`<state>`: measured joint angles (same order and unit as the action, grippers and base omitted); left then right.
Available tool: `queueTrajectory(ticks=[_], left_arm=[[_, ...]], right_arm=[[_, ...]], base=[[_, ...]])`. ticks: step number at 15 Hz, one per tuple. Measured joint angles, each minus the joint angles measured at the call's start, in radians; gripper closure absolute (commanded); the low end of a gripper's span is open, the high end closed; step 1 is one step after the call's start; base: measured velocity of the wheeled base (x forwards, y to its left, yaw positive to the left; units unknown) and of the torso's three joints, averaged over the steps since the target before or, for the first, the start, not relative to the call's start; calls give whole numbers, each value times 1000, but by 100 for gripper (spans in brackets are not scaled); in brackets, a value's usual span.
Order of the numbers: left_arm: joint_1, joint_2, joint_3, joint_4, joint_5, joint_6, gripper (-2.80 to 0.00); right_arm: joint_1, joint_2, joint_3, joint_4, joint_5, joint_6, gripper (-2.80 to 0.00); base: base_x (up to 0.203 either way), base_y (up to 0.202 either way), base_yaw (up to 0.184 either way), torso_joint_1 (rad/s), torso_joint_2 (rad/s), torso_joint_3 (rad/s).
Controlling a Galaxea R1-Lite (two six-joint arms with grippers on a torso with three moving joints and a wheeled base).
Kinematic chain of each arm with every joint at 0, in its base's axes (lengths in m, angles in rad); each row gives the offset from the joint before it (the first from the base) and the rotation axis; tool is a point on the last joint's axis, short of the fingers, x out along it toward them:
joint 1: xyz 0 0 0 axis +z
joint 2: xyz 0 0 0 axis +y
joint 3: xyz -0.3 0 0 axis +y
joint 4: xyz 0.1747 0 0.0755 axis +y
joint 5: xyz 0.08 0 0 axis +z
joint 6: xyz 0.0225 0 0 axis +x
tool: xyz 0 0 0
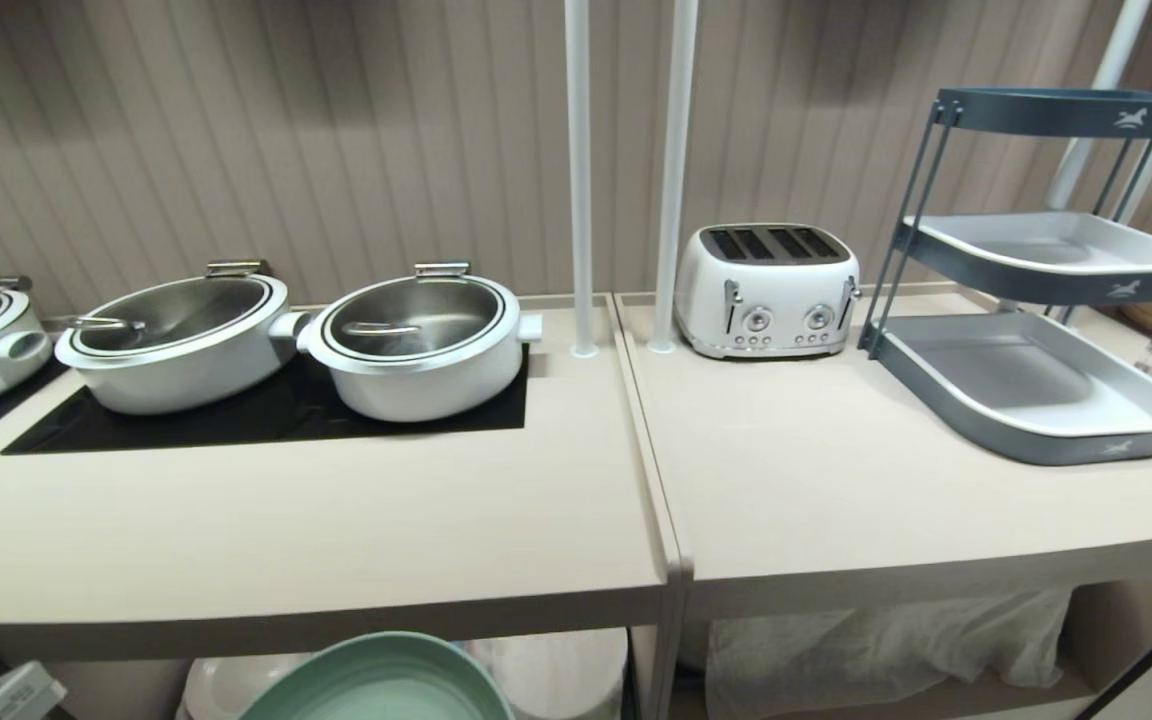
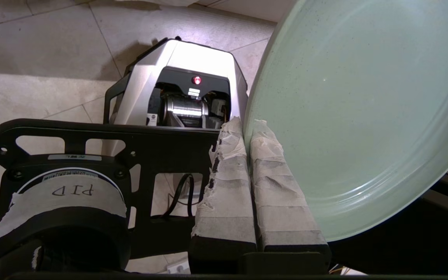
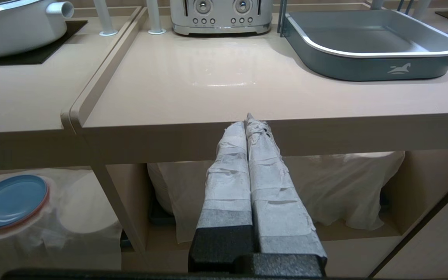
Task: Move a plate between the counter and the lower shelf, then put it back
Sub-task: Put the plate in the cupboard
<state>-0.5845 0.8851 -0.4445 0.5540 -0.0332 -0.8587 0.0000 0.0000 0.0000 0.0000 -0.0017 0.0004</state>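
Mint-green plate [image 2: 360, 116] pinched at its rim by the left gripper [image 2: 247, 126], taped fingers [image 2: 228, 186] clamped on the edge, plate tilted over tiled floor [image 2: 33, 46]. From the head camera the plate sits low, below the counter [image 1: 286, 540] front edge, only its top arc visible. Right gripper [image 3: 249, 122] closed on nothing, before the adjoining slab [image 3: 247, 77]. White cloth [image 3: 344, 186] covers the lower shelf; blue plate [image 3: 10, 200] uncovered on top of it.

The plate [image 1: 386, 685] is plain mint green, the counter [image 1: 286, 540] beige with black cooktop panels [image 1: 266, 410], the toaster [image 1: 766, 290] white, the tray rack [image 1: 1036, 390] grey-blue, a second plate [image 3: 10, 200] blue
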Motion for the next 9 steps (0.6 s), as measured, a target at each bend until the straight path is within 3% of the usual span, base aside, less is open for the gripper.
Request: queueTrajectory(ticks=[9], left_arm=[[0,0,0,-1,-5,0,0]], right_arm=[[0,0,0,0,0,0,0]], base=[[0,0,0,-84,185,93]])
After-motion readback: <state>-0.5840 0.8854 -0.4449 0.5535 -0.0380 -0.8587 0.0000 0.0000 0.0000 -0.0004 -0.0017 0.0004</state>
